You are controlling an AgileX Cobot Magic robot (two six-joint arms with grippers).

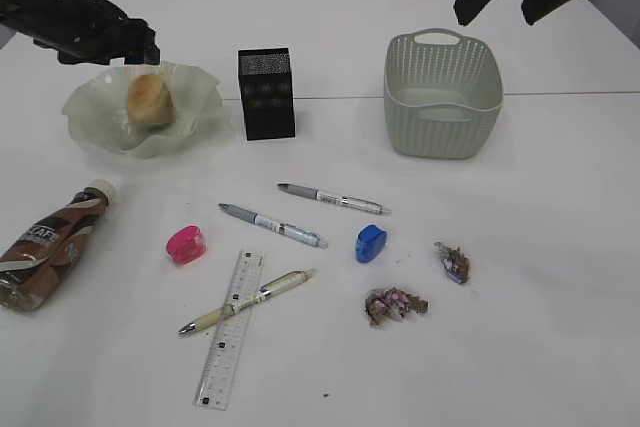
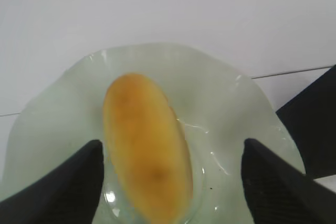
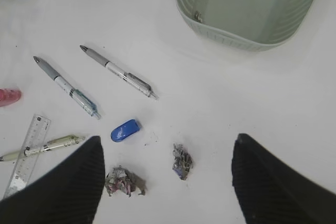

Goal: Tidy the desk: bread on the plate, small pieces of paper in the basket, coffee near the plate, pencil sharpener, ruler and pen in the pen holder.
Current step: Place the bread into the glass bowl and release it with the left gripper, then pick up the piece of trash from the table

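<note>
Bottle is seen lying on its side at the desk's left edge, close to the plate. Bread rests in the plate; left gripper hangs just above it, fingers spread wide, nothing pinched. Judged step: release of the bread. A straight vertical lift is advised, so the ruffled rim is not clipped. The holder stands near the plate's right side. Sharpeners, pens and ruler lie mid-desk, one pen crossing the ruler. Paper scraps lie below the right gripper, jaws spread, empty. The basket stands upright; open room is noted around it.
</note>
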